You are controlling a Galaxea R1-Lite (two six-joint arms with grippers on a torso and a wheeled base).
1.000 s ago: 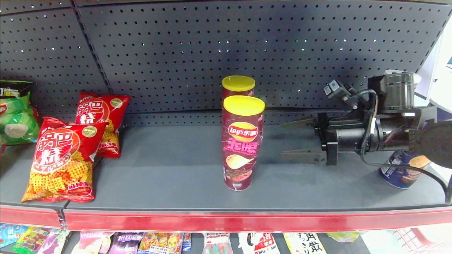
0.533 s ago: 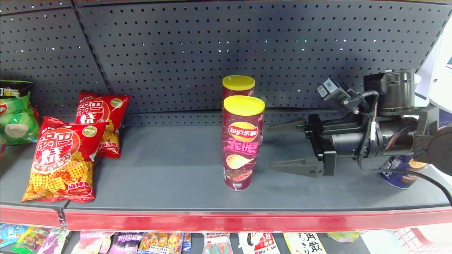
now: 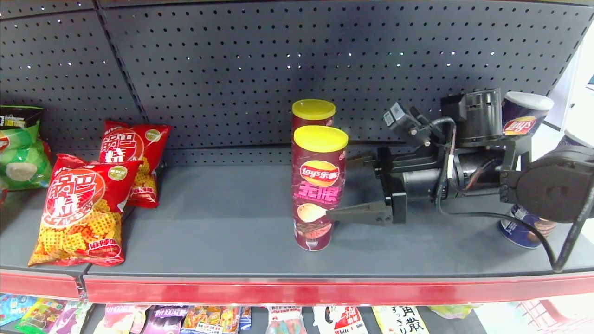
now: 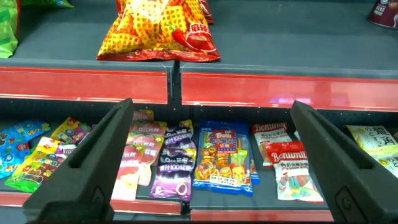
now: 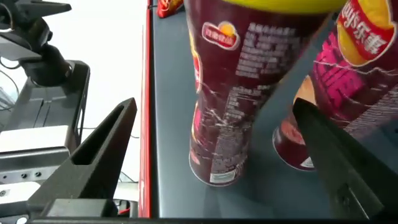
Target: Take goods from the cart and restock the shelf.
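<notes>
Chip can (image 3: 319, 185), maroon tube, yellow lid, upright on shelf (image 3: 222, 222)

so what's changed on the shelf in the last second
The right gripper, open, moved along the grey shelf to the robot's left; its fingers now reach the front maroon cylindrical chip canister with a yellow lid. Nothing was gripped or released. That canister, the matching canister behind it and the red snack bags stayed put.
</notes>
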